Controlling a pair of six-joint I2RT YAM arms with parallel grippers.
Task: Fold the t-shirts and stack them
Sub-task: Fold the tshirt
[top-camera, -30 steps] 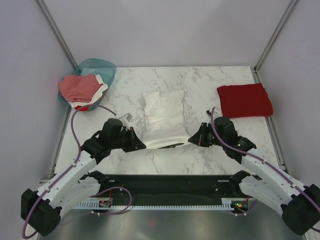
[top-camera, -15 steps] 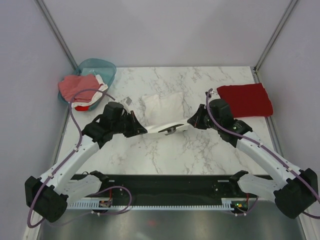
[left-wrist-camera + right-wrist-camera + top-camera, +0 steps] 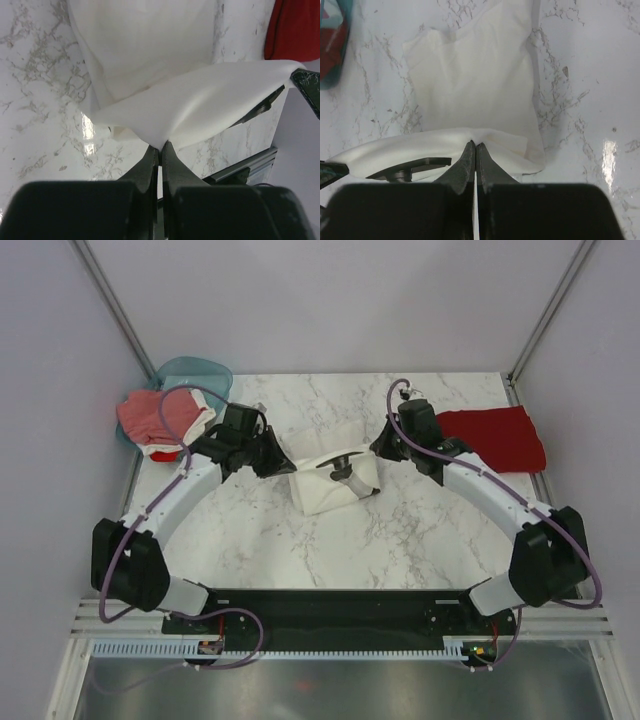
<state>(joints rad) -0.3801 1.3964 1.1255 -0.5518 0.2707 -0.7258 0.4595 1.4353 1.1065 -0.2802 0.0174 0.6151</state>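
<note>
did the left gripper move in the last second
Yes: the left gripper, shut on the white t-shirt, moved toward the table's far edge, ending nearer the teal basket.

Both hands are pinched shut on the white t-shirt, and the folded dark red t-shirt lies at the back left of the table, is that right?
Not quite. The left hand and right hand are pinched shut on the white t-shirt, but the folded dark red t-shirt lies at the back right of the table, as the top view shows.
</note>
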